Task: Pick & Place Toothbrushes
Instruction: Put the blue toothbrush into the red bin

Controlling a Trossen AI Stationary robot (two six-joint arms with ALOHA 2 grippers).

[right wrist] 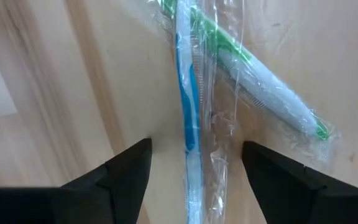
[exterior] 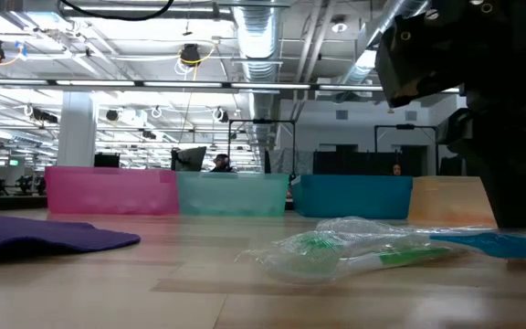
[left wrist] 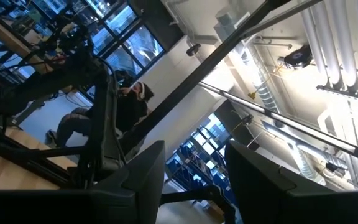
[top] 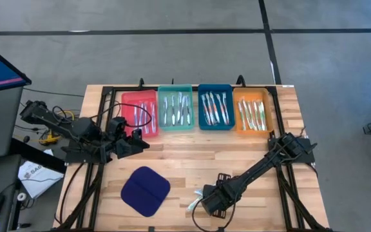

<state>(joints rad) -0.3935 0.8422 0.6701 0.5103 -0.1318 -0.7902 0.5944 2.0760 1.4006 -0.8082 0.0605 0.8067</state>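
Blue toothbrush (right wrist: 187, 118): lies wrapped on the desk (top: 185, 161), lower centre of the high view, crossed by a green toothbrush (right wrist: 260, 87).
Axis: you see its length running straight between the fingers.
Right tool (right wrist: 194, 163): released, jaws straddling the handle; nearer arm.
Left tool (top: 136, 140): by the red tray (top: 129, 103), grip unclear.
Room: bare desk around; dark blue pad (top: 145, 191) apart.

**Four trays, two loose toothbrushes, one pad**

Four trays are sitting at 12 o'clock on the table: red (top: 138, 112), teal (top: 174, 108), blue (top: 215, 107), orange (top: 252, 110). Each is holding several toothbrushes, too many and too small to count. Two wrapped toothbrushes are lying loose at 6 o'clock, one blue (right wrist: 189, 118), one green (right wrist: 260, 93). One dark pad (top: 145, 191) is lying at 7 o'clock. Two arms are showing.
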